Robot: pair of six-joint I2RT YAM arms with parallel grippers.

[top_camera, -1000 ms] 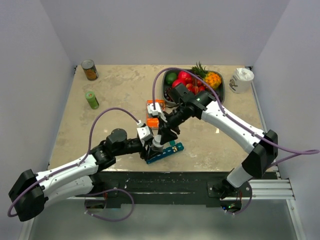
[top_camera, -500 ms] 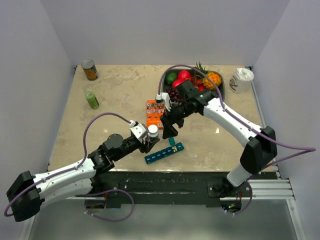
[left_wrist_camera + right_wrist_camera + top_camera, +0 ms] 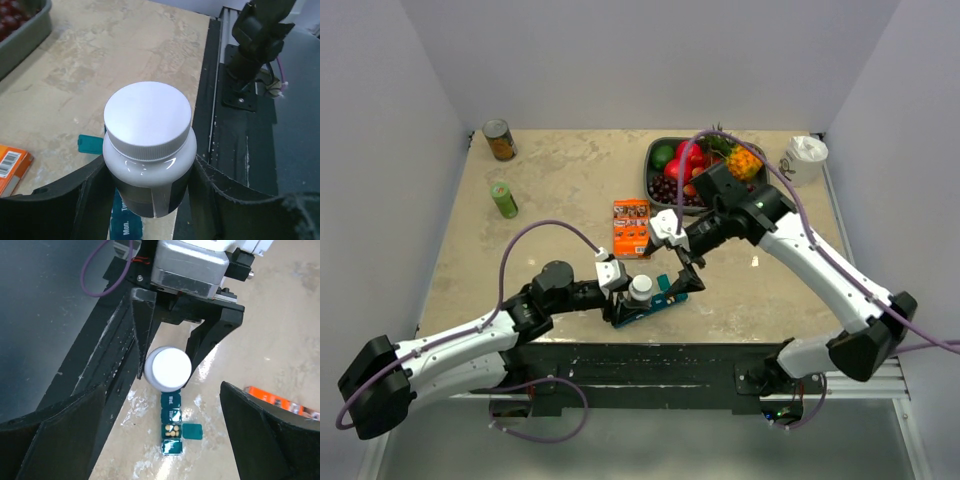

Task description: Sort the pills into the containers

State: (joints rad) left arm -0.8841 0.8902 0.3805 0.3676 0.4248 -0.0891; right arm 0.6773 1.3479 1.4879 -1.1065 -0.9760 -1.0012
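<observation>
Only one compartment of the teal pill organiser holds pills; my left gripper clamps the capped white bottle, right gripper spread wide.

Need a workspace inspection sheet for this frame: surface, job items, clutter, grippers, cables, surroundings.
Surface: beige marbled tabletop; no spills seen.
Job's things: small white capped bottle; long teal plastic pill-organiser strip, one compartment open, holding tiny orange-yellow pills; the other lids in view are shut.
Clutter: flat orange box, grey fruit tray, green can, tin can, white cup.
Grippers: left gripper grips the bottle upright over one end of the strip; right gripper has its jaws open and empty.
Cables: purple cables loop off both arms.
Surroundings: plain pale walls; black frame and grey floor in front of the table.
</observation>
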